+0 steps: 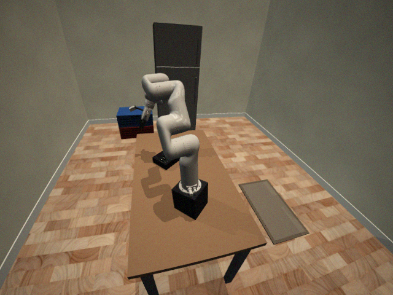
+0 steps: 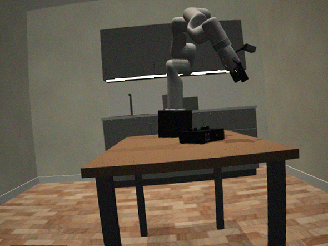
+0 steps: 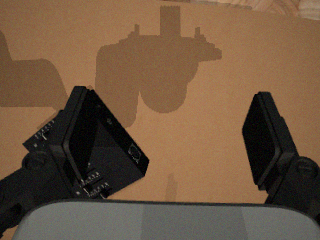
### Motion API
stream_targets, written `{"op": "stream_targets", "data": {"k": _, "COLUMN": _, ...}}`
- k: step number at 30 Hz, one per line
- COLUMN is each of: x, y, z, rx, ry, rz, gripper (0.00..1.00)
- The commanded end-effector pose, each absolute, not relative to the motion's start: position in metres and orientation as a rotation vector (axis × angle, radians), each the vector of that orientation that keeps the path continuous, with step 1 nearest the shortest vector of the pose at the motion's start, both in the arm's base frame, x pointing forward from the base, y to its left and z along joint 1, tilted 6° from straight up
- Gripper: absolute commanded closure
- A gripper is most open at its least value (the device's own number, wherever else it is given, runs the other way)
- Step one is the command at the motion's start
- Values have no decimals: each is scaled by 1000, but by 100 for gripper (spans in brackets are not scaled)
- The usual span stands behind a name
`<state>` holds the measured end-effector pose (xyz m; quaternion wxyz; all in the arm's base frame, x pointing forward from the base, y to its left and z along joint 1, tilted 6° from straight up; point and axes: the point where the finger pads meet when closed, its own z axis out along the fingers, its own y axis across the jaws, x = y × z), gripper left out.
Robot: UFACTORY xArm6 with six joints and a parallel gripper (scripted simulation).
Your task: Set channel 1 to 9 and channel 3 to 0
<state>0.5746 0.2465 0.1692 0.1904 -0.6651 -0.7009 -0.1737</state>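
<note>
In the wrist view the lighting desk (image 3: 100, 154) shows at the left, lying behind the left finger, with bare table (image 3: 200, 140) between the pads and the arm's shadow above. The gripper (image 3: 175, 136) hangs high above the table with its fingers spread as wide as they go, holding nothing. In the exterior view the desk (image 2: 201, 136) stands on the table just in front of the arm's black pedestal (image 2: 162, 127), well below the gripper (image 2: 239, 74). The fader levels are too small to read. I judge the task barely begun: the approach is in hand. Next the gripper must come down over the desk, find channel 1's cap, and push it toward level 9 without nudging neighbouring faders
</note>
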Motion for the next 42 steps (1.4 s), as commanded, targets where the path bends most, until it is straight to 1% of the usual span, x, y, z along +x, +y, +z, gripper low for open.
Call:
{"op": "stream_targets", "data": {"k": 1, "x": 576, "y": 247, "z": 172, "rx": -1869, "ry": -1972, "rz": -494, "gripper": 0}}
{"op": "stream_targets", "data": {"k": 20, "x": 573, "y": 242, "z": 168, "rx": -1885, "ry": -1975, "rz": -484, "gripper": 0}}
{"op": "stream_targets", "data": {"k": 24, "x": 551, "y": 202, "z": 144, "rx": -1999, "ry": -2008, "rz": -403, "gripper": 0}}
{"op": "stream_targets", "data": {"k": 27, "x": 541, "y": 188, "z": 135, "rx": -2038, "ry": -2024, "rz": -372, "gripper": 0}}
{"op": "stream_targets", "data": {"k": 30, "x": 516, "y": 156, "z": 117, "rx": -2112, "ry": -2064, "rz": -308, "gripper": 0}}
{"op": "stream_targets", "data": {"k": 34, "x": 516, "y": 156, "z": 117, "rx": -2112, "ry": -2064, "rz": -308, "gripper": 0}}
{"op": "stream_targets", "data": {"k": 36, "x": 488, "y": 127, "z": 100, "rx": -2169, "ry": -2112, "rz": -251, "gripper": 0}}
{"op": "stream_targets", "data": {"k": 38, "x": 488, "y": 127, "z": 100, "rx": -2169, "ry": -2112, "rz": -251, "gripper": 0}}
{"op": "stream_targets", "data": {"k": 39, "x": 474, "y": 115, "z": 93, "rx": -2189, "ry": -2135, "rz": -228, "gripper": 0}}
{"op": "stream_targets", "data": {"k": 42, "x": 462, "y": 106, "z": 87, "rx": -2204, "ry": -2157, "rz": -209, "gripper": 0}}
